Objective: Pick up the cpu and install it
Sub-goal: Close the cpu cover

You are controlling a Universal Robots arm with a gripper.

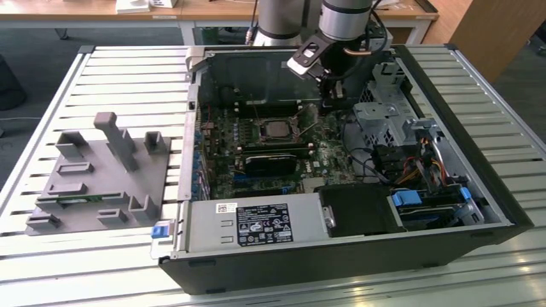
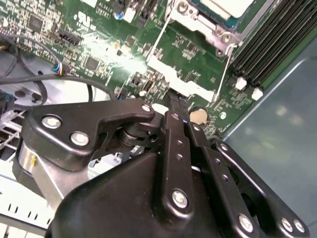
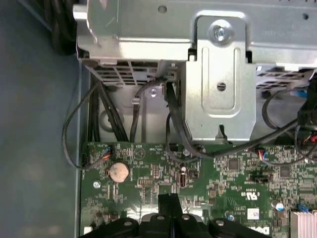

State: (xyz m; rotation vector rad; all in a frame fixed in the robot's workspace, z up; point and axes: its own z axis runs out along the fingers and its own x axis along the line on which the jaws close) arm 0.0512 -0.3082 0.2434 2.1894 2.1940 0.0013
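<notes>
Your claw (image 2: pixel 177 105) is pressed together, tips low over the motherboard (image 3: pixel 218 178). You'll find the cpu (image 2: pixel 225 6) seated in its socket (image 2: pixel 198 21), near the claw but apart. Around that: the open computer case (image 1: pixel 341 262) on the slatted desk (image 1: pixel 128 77).

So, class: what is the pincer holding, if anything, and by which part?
Nothing. The pincer is shut, nothing between its tips, over the motherboard; the cpu lies seated on that board, untouched.
</notes>
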